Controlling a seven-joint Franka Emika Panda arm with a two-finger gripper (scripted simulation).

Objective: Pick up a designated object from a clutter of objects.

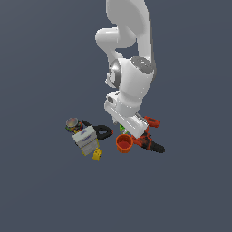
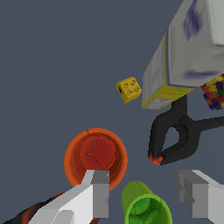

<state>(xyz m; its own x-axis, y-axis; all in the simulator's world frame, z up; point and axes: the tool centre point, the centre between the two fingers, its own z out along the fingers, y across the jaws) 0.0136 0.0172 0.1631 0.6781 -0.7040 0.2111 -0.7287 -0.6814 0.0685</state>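
Observation:
The orange-red cup (image 1: 123, 144) stands upright and open-side up at the near edge of the clutter; in the wrist view (image 2: 95, 156) I look straight into it. The smaller green cup (image 2: 146, 206) stands right beside it and is mostly hidden under the hand in the exterior view (image 1: 121, 129). My gripper (image 2: 146, 194) is open and empty above the two cups. One finger (image 2: 98, 192) overlaps the orange cup's rim, the other (image 2: 197, 192) is beyond the green cup, which shows between them. In the exterior view the gripper (image 1: 127, 132) hangs just over the cups.
The red-and-black drill (image 1: 150, 139) lies at the exterior view's right of the cups. The black-handled clamp (image 2: 175, 135), white-yellow box (image 2: 183, 57), can (image 1: 72, 123) and small yellow block (image 2: 128, 89) lie on the other side. The floor is plain dark grey.

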